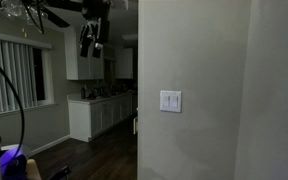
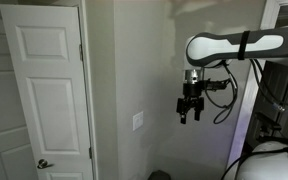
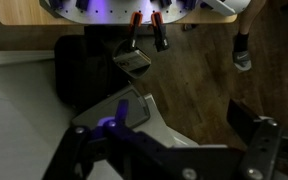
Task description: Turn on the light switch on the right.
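A small white two-gang wall plate (image 1: 170,101) sits on the beige wall and also shows in an exterior view (image 2: 138,121). The light switch (image 1: 174,101) is its right-hand toggle; its position is too small to tell. My gripper (image 2: 190,112) hangs from the white arm (image 2: 234,46) in the air, to the side of the plate and a little above it, clear of the wall. It shows dark at the top of an exterior view (image 1: 91,40). Its fingers are apart and empty. The wrist view (image 3: 164,150) faces the floor, and the switch is out of view there.
A white panel door (image 2: 44,90) stands beside the wall. Kitchen cabinets (image 1: 99,112), window blinds (image 1: 9,70) and a ceiling fan (image 1: 46,12) lie beyond the wall corner. A black cable (image 1: 19,105) loops nearby. Dark wood floor (image 3: 204,70) and the robot's stand (image 3: 94,75) are below.
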Motion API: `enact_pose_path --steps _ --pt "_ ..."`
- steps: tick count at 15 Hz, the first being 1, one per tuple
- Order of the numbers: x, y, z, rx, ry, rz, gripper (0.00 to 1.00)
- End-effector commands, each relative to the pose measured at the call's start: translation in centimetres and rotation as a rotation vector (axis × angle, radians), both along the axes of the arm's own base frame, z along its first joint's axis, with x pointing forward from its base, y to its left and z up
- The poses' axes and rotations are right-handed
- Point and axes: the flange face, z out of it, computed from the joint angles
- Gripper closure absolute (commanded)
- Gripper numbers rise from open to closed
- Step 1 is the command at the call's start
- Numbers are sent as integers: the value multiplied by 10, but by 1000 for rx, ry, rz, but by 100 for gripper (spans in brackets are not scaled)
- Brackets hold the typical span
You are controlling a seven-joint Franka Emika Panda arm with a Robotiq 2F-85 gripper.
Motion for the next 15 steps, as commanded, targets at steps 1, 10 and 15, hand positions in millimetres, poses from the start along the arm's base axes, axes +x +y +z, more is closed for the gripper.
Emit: enact_pose_path --steps 1,10,15 --pt "2 -1 -4 -2 1 2 0" --pt "76 -41 -29 -61 -214 -81 0" --pt "108 -58 -42 -62 -272 -125 0"
